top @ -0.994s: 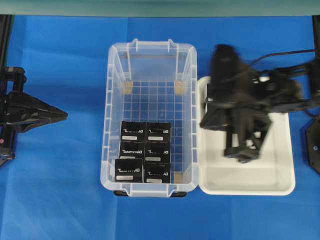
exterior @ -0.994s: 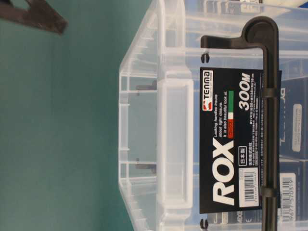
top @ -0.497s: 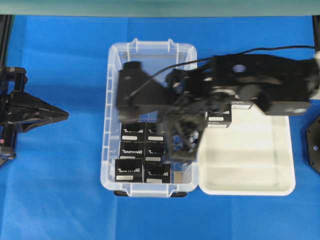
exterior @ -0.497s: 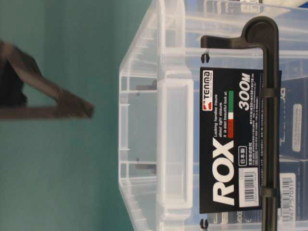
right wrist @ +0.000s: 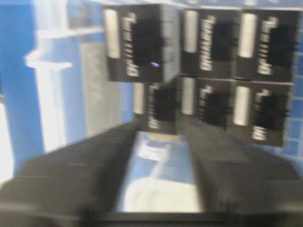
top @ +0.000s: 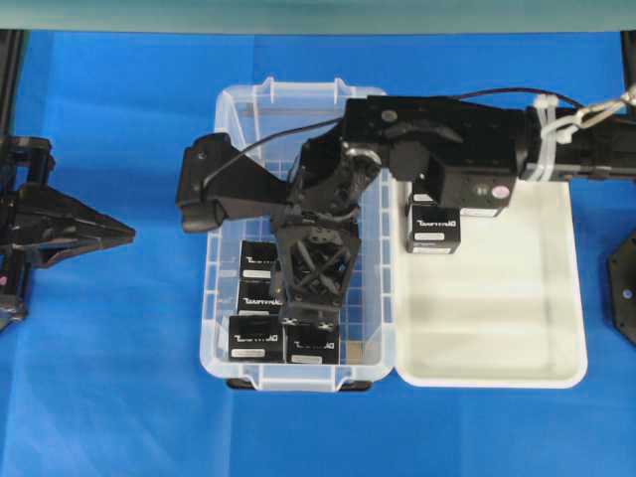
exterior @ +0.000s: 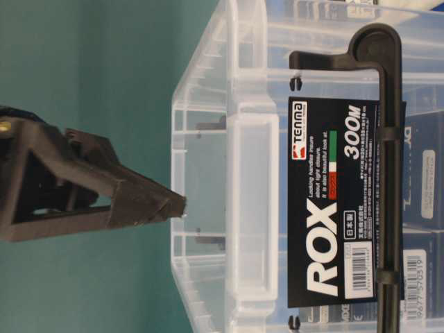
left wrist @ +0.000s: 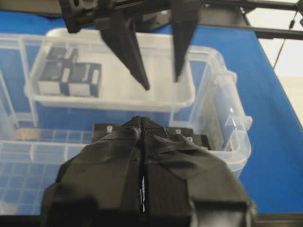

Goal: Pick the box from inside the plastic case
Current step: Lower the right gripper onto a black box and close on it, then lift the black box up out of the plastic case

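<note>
While matte black boxes (top: 259,336) fill it, clear plastic case (top: 227,199) gleams.

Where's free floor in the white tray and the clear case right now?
The white tray: bare in front of the box set at its far left corner. The plastic case: boxes packed at the near end under the right end effector; far grid floor bare but arm-covered.

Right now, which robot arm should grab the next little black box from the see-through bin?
Probably the right. The right gripper hangs over the boxes inside the plastic case, with a gap showing between its fingers. The left gripper sits shut outside the case, over the blue cloth.
</note>
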